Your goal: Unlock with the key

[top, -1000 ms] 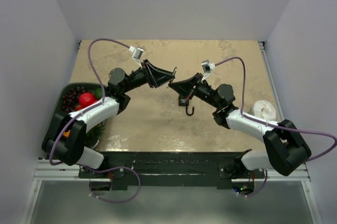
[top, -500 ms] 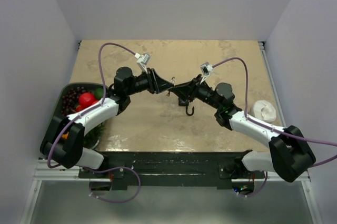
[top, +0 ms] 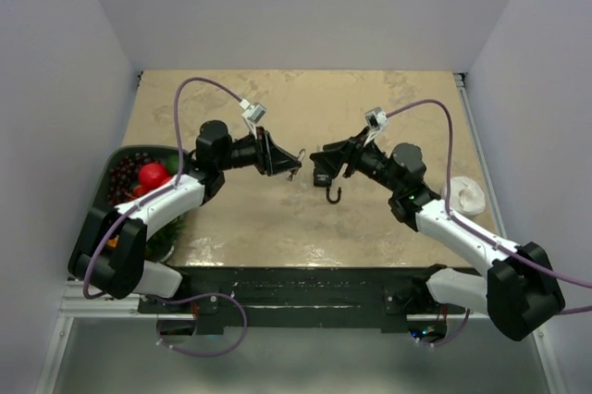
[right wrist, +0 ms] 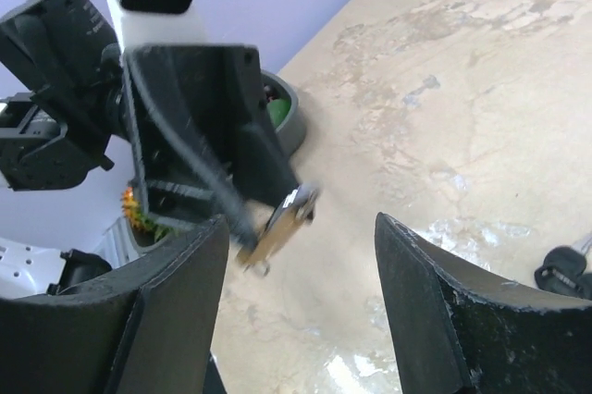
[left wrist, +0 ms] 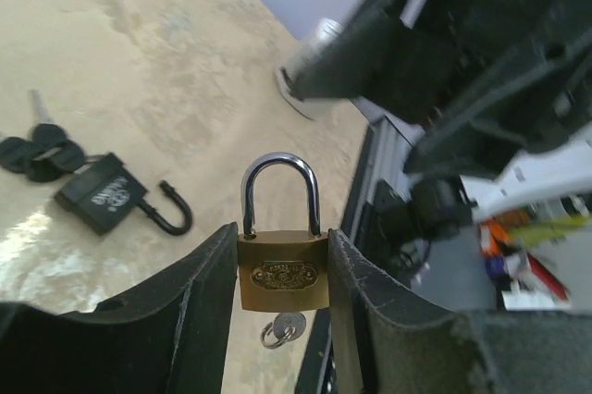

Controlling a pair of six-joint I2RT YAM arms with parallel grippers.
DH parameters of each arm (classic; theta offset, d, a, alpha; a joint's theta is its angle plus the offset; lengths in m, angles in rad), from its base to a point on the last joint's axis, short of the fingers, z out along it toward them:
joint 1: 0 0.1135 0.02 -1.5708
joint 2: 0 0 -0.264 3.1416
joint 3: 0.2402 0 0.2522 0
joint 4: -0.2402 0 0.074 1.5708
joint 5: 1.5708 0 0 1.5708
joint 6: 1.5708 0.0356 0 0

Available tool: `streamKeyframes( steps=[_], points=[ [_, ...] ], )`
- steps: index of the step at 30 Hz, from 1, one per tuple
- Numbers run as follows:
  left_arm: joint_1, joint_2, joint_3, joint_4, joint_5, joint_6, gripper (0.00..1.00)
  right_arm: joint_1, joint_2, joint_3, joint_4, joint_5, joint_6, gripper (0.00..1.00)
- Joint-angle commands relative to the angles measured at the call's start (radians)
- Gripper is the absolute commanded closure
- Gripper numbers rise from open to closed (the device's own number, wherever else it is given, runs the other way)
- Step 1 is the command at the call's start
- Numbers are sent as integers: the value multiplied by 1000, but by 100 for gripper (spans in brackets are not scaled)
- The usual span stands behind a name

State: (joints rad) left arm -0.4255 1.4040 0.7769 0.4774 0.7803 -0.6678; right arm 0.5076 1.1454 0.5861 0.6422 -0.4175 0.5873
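A brass padlock (left wrist: 283, 269) with a closed silver shackle sits upright between my left gripper's (left wrist: 282, 229) fingers, which are shut on its body. A small silver key (left wrist: 282, 329) with a ring sticks out of its underside. From above, the left gripper (top: 285, 161) holds the lock over the table's middle. My right gripper (top: 320, 159) faces it a short way to the right, open and empty. In the right wrist view the brass padlock (right wrist: 282, 226) hangs blurred between and beyond the right gripper's (right wrist: 301, 220) spread fingers, not touching them.
A black padlock (left wrist: 104, 195) with its shackle swung open lies on the beige table beside black-headed keys (left wrist: 32, 149); from above the black padlock (top: 326, 179) lies under the right gripper. A bowl of fruit (top: 118, 165) stands at left, a white object (top: 463, 194) at right.
The right gripper has opened, let go at the padlock's key end, and drawn back to the right. The left gripper still holds the brass padlock, shifted slightly left.
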Motion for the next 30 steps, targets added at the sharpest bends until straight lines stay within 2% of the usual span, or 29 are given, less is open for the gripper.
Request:
streamKeyframes(
  steps=[1, 6, 13, 25, 30],
  points=[
    [2, -51, -37, 167, 312, 31, 100, -7, 13, 150, -142, -98, -136, 32],
    [4, -63, -30, 136, 424, 76, 100, -7, 31, 248, -237, -242, -231, 32],
    [5, -56, -27, 187, 484, 36, 100, 3, 76, 265, -207, -458, -199, 32],
    [24, -13, -79, 480, 507, -188, 100, 34, 97, 242, -220, -558, -187, 32],
    [28, -13, -82, 484, 507, -190, 100, 35, 86, 238, -205, -566, -176, 32]
  ],
)
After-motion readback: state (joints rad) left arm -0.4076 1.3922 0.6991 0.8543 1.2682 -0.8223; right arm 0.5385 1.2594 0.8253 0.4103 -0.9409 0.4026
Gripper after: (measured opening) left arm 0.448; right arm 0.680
